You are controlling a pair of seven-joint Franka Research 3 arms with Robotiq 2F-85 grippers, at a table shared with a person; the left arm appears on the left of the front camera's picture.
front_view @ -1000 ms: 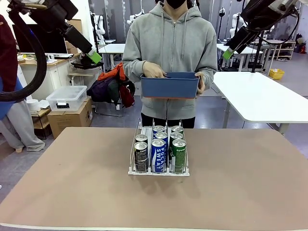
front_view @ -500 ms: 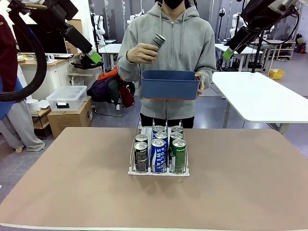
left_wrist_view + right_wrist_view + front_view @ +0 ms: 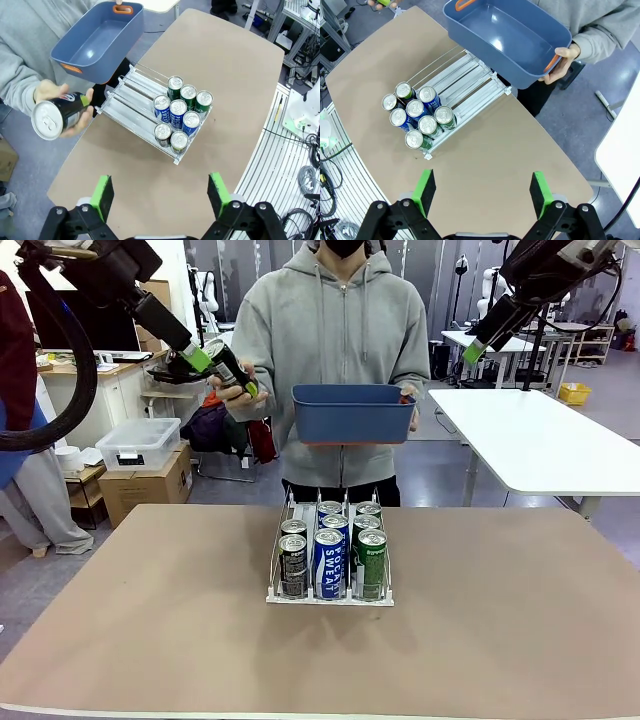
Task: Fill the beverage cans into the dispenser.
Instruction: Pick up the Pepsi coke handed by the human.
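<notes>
The dispenser (image 3: pixel 130 97) sits mid-worktop (image 3: pixel 150 640), a white wire rack with three narrow lanes on a flat base. Eight slim beverage cans (image 3: pixel 329 562) with silver tops crowd its near end: two black in the left lane, three blue-and-white in the middle, three green on the right. The lanes' far ends lie open. Beyond the far edge, toward the left corner, the person's hand (image 3: pixel 75 107) holds up a dark can (image 3: pixel 52 117), tilted, its top facing the left gripper (image 3: pixel 160 179), whose fingers are spread wide around nothing. The right gripper (image 3: pixel 483 175) hangs high over the worktop, fingers likewise spread and gripping nothing. The person's other hand (image 3: pixel 562 62) carries a smooth blue plastic bin (image 3: pixel 353 415). Bare brown matt worktop surrounds the rack on every side but the far one.
</notes>
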